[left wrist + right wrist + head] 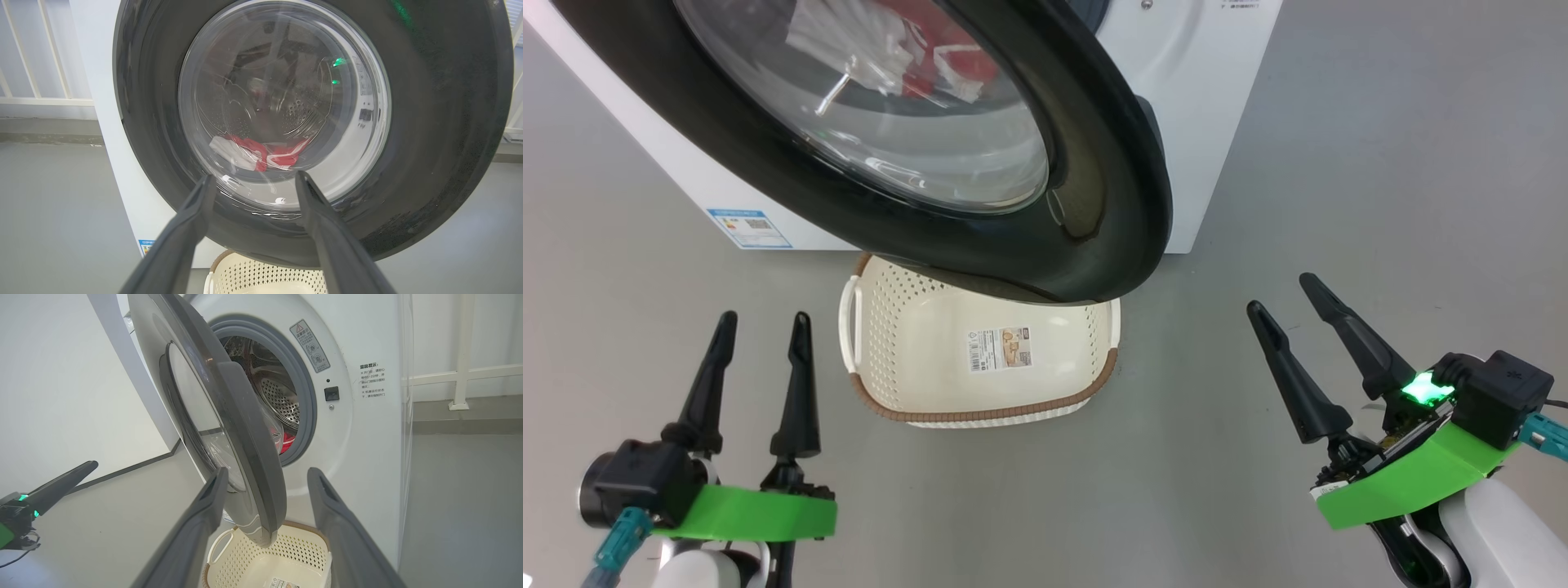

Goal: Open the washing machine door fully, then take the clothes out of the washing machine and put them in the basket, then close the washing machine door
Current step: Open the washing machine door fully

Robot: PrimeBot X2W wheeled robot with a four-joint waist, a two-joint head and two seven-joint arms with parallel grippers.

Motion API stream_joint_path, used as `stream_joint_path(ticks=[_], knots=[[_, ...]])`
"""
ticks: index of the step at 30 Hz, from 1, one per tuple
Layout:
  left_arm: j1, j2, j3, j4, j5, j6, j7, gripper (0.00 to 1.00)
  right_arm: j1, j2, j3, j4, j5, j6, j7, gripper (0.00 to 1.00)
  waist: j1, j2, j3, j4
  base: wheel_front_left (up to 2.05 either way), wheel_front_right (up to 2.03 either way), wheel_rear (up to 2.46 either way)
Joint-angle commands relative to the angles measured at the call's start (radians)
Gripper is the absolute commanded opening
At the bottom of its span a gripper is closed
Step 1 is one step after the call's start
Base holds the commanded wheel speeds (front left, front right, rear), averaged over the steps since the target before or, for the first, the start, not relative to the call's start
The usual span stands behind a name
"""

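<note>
Basket (907, 327): between the claws, only a label (999, 349) inside.
Washer (1201, 122): beyond the claws, red clothes (253, 151) inside.
Left claw (764, 318), right claw (1281, 292): wide open, holding nothing.

left gripper (254, 176): fingers spread wide, nothing between them, tips seen against the lower glass | washing machine door (433, 122): glossy black ring, clear bowl window facing the camera | clothes (261, 154): red and white, low behind the glass | basket (261, 277): cream, perforated, under the door's lower edge | washing machine (104, 122): white side at left

Glossy door (1111, 163), matt perforated plastic basket (907, 343).
</note>
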Motion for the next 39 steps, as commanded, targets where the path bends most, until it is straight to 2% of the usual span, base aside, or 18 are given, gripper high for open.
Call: stream_joint_path(ticks=[1, 11, 12, 13, 15, 16, 21, 27, 33, 39], knots=[[0.002, 0.019, 0.027, -0.025, 0.010, -0.002, -0.008, 1.00, -0.004, -0.014, 0.022, -0.019, 0.005, 0.002, -0.012, 1.00, 0.0000, 0.0000, 0.000, 0.000, 0.00, 0.00, 0.00], [-0.002, 0.019, 0.022, -0.024, 0.007, -0.003, -0.008, 1.00, -0.050, -0.049, 0.033, -0.001, 0.027, 0.002, -0.012, 0.98, 0.0000, 0.0000, 0.001, 0.006, 0.00, 0.00, 0.00], [-0.002, 0.019, 0.022, -0.025, 0.007, -0.003, -0.008, 1.00, -0.057, -0.052, 0.035, 0.000, 0.030, 0.002, -0.012, 0.87, 0.0000, 0.0000, 0.002, 0.006, 0.00, 0.00, 0.00], [-0.002, 0.019, 0.022, -0.025, 0.007, -0.003, -0.008, 1.00, -0.064, -0.055, 0.036, -0.001, 0.035, 0.002, -0.012, 0.55, 0.0000, 0.0000, 0.003, 0.007, 0.00, 0.00, 0.00], [-0.004, 0.019, 0.022, -0.026, 0.007, -0.003, -0.008, 1.00, -0.082, -0.061, 0.038, -0.001, 0.048, 0.002, -0.012, 0.31, 0.0000, 0.0000, 0.006, 0.008, 0.00, 0.00, 0.00], [-0.004, 0.019, 0.022, -0.026, 0.007, -0.003, -0.008, 1.00, -0.091, -0.062, 0.041, -0.002, 0.063, 0.002, -0.012, 0.02, 0.0000, 0.0000, 0.008, 0.009, 0.00, 0.00, 0.00], [-0.008, 0.019, 0.021, -0.027, 0.006, -0.003, -0.008, 1.00, -0.157, -0.073, 0.040, 0.002, 0.209, 0.002, -0.012, 0.00, 0.0000, 0.0000, 0.013, 0.010, 0.00, 0.00, 0.00], [-0.007, 0.019, 0.022, -0.027, 0.008, -0.003, -0.008, 1.00, -0.271, -0.153, 0.080, 0.050, 0.408, 0.002, 0.002, 0.00, 0.0000, 0.0000, 0.015, 0.013, 0.00, 0.00, 0.00], [-0.016, 0.019, 0.016, -0.030, 0.009, -0.003, -0.008, 1.00, -0.418, -0.204, 0.104, 0.129, 0.676, 0.002, 0.122, 0.00, 0.0000, 0.0000, 0.029, 0.020, 0.00, 0.00, 0.00], [-0.023, 0.019, 0.010, -0.033, 0.003, -0.003, -0.008, 1.00, -0.516, -0.197, 0.123, 0.206, 0.851, 0.002, 0.248, 0.00, 0.0000, 0.0000, 0.045, 0.030, 0.00, 0.00, 0.00]])
